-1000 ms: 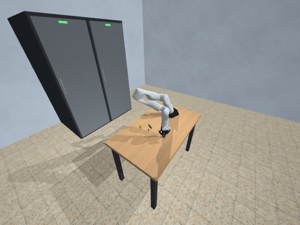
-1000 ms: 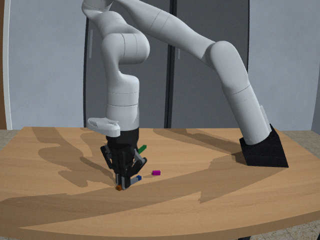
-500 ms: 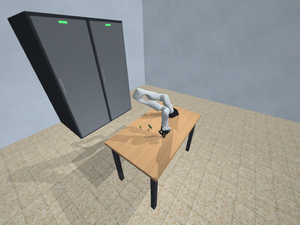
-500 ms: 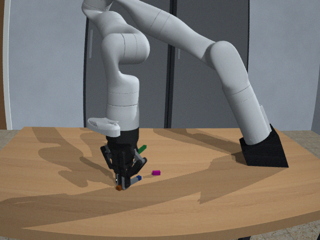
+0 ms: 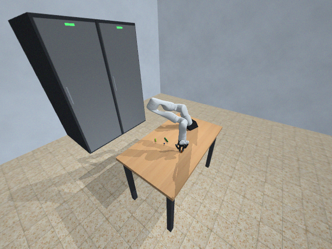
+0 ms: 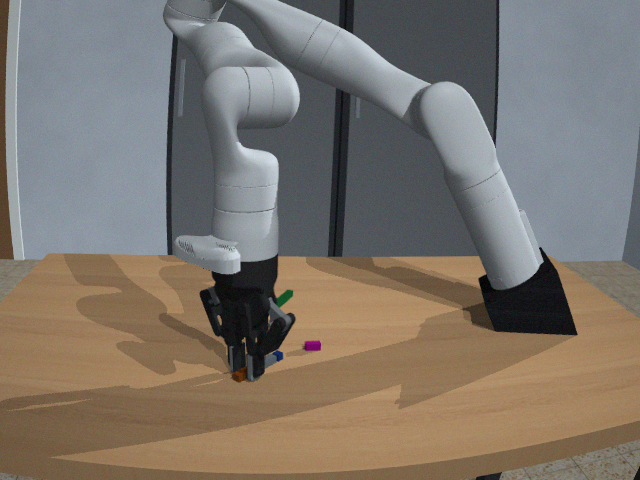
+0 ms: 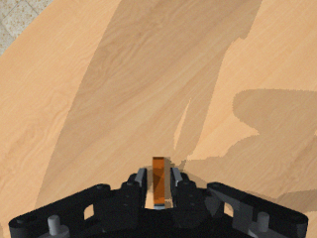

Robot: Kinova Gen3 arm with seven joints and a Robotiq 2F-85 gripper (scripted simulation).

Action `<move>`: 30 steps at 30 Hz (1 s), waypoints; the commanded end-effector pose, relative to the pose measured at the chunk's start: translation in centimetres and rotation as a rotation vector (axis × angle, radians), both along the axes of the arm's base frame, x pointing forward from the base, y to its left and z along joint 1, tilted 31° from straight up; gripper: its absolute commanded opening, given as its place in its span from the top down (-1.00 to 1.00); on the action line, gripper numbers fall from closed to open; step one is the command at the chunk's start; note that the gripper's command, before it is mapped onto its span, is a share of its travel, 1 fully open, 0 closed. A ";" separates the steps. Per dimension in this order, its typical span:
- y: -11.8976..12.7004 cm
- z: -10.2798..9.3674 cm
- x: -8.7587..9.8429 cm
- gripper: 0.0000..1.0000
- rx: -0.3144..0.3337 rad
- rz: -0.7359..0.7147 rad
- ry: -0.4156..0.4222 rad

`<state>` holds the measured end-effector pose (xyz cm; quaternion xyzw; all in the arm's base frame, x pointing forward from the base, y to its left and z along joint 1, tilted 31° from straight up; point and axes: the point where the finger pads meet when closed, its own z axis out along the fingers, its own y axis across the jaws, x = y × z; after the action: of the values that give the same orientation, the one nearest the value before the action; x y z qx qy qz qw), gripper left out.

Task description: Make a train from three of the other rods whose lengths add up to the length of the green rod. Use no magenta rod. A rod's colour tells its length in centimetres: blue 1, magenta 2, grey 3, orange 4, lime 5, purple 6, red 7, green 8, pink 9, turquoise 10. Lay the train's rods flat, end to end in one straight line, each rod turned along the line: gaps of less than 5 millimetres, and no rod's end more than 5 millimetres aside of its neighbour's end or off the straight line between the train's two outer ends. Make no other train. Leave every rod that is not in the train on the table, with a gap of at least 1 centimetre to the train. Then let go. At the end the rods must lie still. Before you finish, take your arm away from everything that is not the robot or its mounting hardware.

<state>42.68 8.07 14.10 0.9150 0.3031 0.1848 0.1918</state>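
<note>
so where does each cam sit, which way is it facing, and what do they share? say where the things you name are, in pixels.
Top: high off a table corner, looking obliquely down over the table (image 5: 150,163) (image 6: 465,392) (image 7: 54,124) and cabinet (image 5: 74,80) (image 6: 439,41); whole arm (image 5: 182,131) (image 6: 248,170) in view.
Exterior: low beside the table, facing across it to the cabinet; arm in view, its highest part cut off.
Wrist: on the arm's wrist, looking down past the fingers (image 5: 180,149) (image 6: 251,366) at the orange rod (image 5: 181,151) (image 6: 239,376) (image 7: 158,180).
Top and exterior share the green rod (image 5: 166,139) (image 6: 285,298); all three show the orange one.
</note>
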 end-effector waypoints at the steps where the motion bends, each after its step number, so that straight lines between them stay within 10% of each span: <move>1: 0.0 -0.1 0.0 0.52 0.004 -0.002 -0.002; 30: 1.4 4.5 -2.1 0.52 0.005 0.001 -0.007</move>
<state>40.39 9.70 17.33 0.9165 0.3046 0.1830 0.1839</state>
